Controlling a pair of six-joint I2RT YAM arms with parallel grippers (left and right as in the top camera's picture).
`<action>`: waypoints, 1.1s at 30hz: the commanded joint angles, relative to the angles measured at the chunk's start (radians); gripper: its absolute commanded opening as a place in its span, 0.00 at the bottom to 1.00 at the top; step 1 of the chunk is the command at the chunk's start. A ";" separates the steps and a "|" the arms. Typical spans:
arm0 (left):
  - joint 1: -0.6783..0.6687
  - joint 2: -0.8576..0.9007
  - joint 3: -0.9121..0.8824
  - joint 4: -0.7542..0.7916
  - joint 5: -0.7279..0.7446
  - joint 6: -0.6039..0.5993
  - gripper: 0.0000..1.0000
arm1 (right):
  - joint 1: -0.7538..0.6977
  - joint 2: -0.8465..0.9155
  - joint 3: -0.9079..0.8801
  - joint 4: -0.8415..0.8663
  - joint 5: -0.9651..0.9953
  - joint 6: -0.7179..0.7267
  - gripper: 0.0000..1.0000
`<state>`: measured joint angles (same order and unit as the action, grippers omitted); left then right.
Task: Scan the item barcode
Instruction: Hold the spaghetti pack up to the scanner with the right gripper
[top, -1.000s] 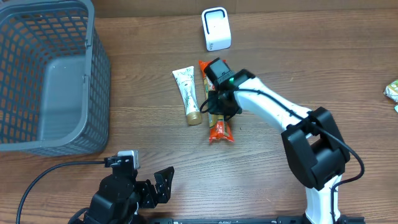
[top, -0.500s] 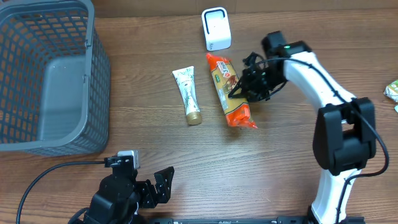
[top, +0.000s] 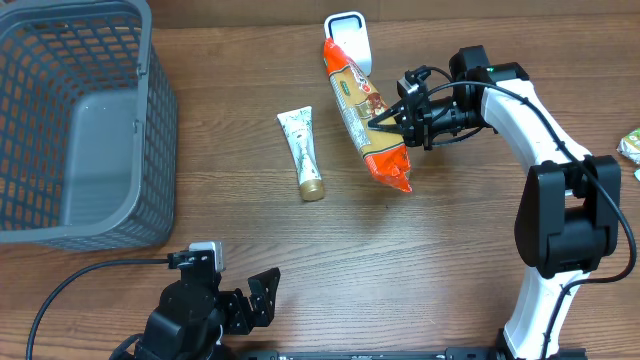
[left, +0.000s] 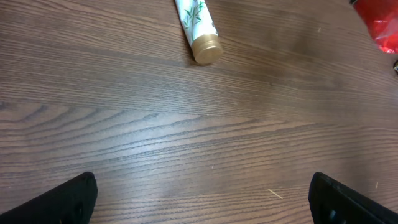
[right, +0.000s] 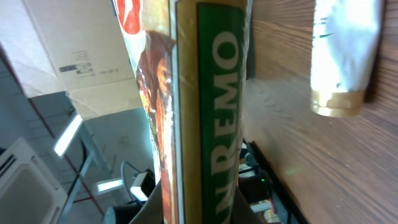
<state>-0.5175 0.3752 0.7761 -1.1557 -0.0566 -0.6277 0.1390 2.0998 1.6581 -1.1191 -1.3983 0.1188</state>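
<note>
Packet (top: 362, 115) raised to scanner (top: 356, 40), right arm (top: 522, 110) outstretched, fingers (top: 400, 113) clenching it, left fingers (left: 348, 199) spread

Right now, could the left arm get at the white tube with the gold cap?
Probably yes. The left arm sits at the table edge, jaws open, and only bare wood lies between it and the tube. The right arm holds the snack packet by the scanner, off that path.

The right gripper (top: 386, 122), clamped on the long orange-and-green plastic snack packet (top: 362, 110), has lifted it off the brown wooden table (top: 450, 260) and carried it back until its top end overlaps the small white box-shaped scanner (top: 352, 28).
</note>
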 joint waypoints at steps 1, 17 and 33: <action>-0.006 -0.004 -0.002 0.000 0.001 -0.008 1.00 | 0.003 -0.026 0.048 0.004 -0.172 -0.030 0.04; -0.006 -0.004 -0.002 0.000 0.002 -0.008 1.00 | 0.005 -0.026 0.048 -0.013 -0.167 -0.087 0.04; -0.006 -0.004 -0.002 0.000 0.001 -0.008 1.00 | 0.006 -0.026 0.048 -0.180 -0.172 -0.090 0.04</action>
<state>-0.5175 0.3752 0.7761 -1.1561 -0.0566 -0.6277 0.1390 2.0998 1.6592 -1.2575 -1.4399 0.0616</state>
